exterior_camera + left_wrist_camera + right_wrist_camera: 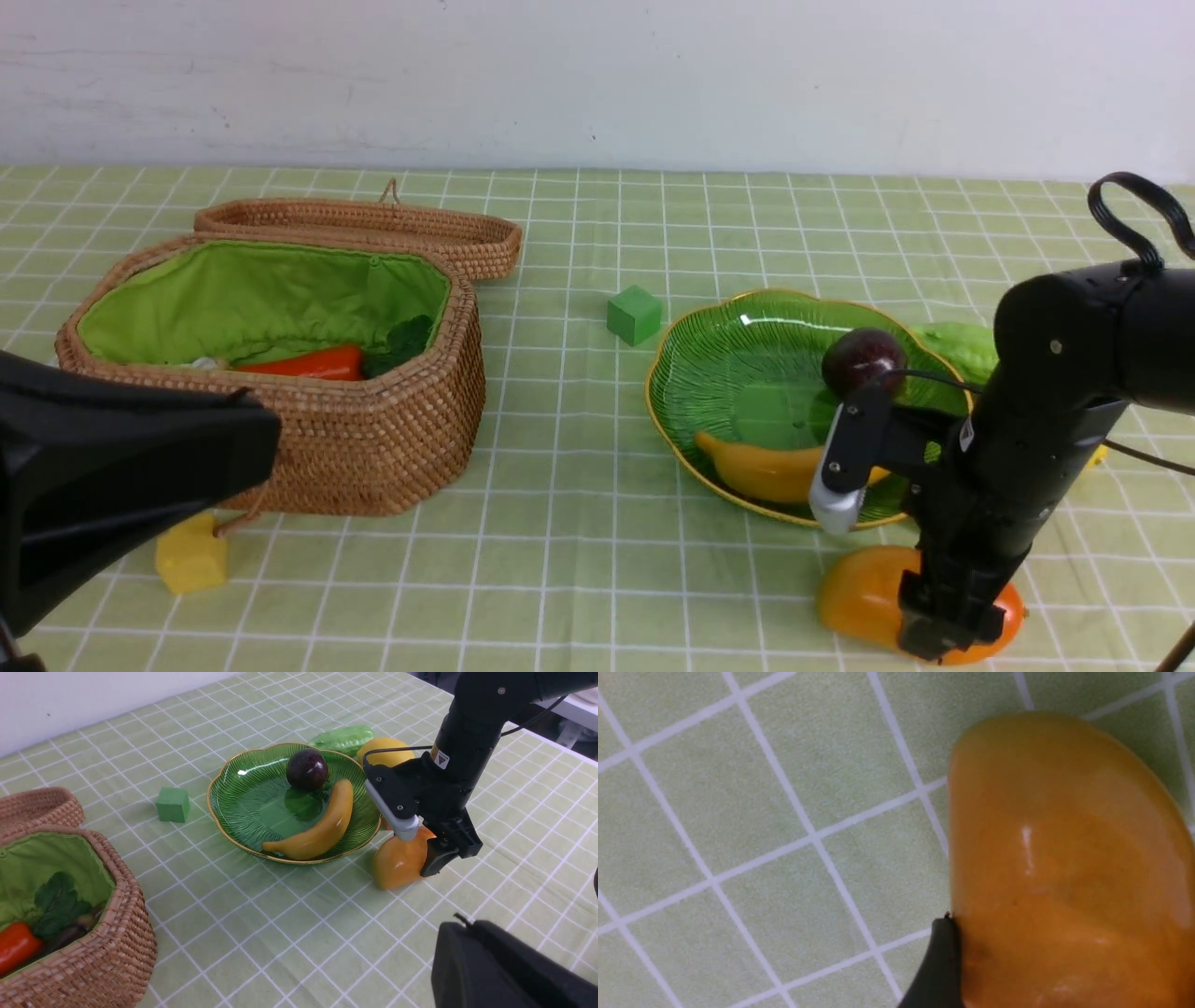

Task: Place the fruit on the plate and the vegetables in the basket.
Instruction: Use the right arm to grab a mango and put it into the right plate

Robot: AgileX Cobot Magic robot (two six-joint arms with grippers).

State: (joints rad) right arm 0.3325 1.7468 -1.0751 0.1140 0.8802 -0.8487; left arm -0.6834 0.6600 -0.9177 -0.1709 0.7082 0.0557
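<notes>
Mango (pixel 859 597) lies on counter (pixel 579 579) at 5 o'clock of plate (pixel 728 373); right tool (pixel 943 635) straddles it, jaws wide, one finger (pixel 938 970) touching, grip cannot be told. Left tool (pixel 467 938) closed. Banana (pixel 756 467) lies on plate

Green cube (pixel 634 315) (on checked cloth (pixel 579 579))

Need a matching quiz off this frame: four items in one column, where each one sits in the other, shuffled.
Items
1. banana
2. mango
3. red pepper
4. green cube

Places
A. in the basket
B. on the cloth, between basket and plate
C. on the plate
D. on the cloth, by the plate's near edge

Pairs: 1-C, 2-D, 3-A, 4-B
</notes>
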